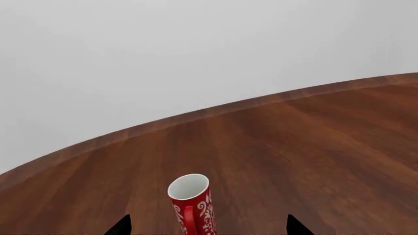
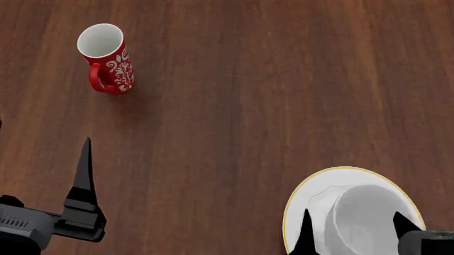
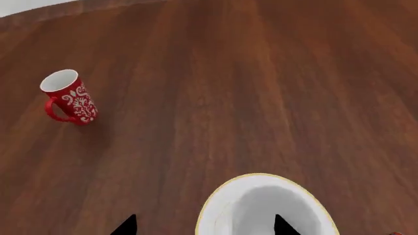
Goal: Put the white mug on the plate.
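Observation:
The white mug (image 2: 369, 218) stands on the plate (image 2: 299, 192), white with a thin gold rim, at the near right of the table. My right gripper (image 2: 354, 228) is open, with one black fingertip on each side of the mug. In the right wrist view the mug (image 3: 274, 205) and plate (image 3: 219, 208) lie under the gripper (image 3: 203, 226), whose tips stand wide apart. My left gripper (image 1: 209, 227) is open and empty, pointing at the red mug. One of its fingers (image 2: 84, 175) shows at the near left in the head view.
A red mug (image 2: 108, 56) with a white floral pattern stands upright at the far left of the dark wooden table (image 2: 248, 106). It also shows in the left wrist view (image 1: 193, 203) and the right wrist view (image 3: 68, 98). The table's far edge (image 1: 216, 110) meets a grey backdrop.

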Available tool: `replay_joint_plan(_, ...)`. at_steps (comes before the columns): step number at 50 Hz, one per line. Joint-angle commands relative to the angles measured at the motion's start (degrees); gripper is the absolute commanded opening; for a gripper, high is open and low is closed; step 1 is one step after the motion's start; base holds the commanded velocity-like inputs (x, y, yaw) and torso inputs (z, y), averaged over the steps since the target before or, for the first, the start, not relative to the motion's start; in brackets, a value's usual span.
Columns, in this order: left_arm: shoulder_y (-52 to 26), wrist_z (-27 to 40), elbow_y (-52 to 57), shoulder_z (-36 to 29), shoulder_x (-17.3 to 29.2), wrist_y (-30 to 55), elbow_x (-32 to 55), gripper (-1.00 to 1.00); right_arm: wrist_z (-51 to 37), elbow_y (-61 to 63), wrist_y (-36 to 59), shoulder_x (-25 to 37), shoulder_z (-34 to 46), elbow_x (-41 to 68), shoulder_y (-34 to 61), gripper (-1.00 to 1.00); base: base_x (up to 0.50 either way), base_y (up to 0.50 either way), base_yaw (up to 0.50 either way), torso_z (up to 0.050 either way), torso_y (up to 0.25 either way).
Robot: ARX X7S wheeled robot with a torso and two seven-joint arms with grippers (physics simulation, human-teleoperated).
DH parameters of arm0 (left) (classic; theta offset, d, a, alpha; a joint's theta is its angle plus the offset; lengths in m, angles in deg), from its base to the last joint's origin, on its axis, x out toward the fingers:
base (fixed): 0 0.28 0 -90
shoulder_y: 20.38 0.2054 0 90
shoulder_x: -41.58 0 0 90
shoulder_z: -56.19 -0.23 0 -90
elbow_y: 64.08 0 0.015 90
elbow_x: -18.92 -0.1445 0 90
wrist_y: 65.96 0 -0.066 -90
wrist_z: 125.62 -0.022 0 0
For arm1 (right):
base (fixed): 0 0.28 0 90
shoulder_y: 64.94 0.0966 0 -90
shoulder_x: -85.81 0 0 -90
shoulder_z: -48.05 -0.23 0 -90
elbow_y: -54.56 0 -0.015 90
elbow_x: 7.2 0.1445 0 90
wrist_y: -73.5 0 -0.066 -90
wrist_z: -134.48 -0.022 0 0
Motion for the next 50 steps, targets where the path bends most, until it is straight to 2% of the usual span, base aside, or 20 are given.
replay_joint_plan(1, 0.04, 0.1, -0.6, -0.29, -0.12, -0.34, 0.01, 1.0, -11.75, -1.78, 34.13, -26.67, 3.36, 20.4, 29.7, 1.0, 0.0, 0.0, 0.0, 0.0, 0.0)
replay_joint_plan(8, 0.0, 0.15, -1.16, -0.54, -0.2, -0.59, -0.08, 1.0, -8.52, -3.25, 36.83, -29.93, 3.8, 17.2, 28.91, 1.0, 0.0, 0.0, 0.0, 0.0, 0.0)
replay_joint_plan(24, -0.54, -0.05, -3.09, -0.92, -0.47, -1.43, -0.02, 1.0, -4.92, -3.83, 39.32, -31.84, 3.76, 13.97, 27.32, 1.0, 0.0, 0.0, 0.0, 0.0, 0.0)
replay_joint_plan(50, -1.05, -0.29, -5.27, -1.56, -0.69, -2.52, 0.04, 1.0, -7.91, 0.4, 37.49, -33.36, 6.76, 18.1, 28.74, 1.0, 0.0, 0.0, 0.0, 0.0, 0.0)
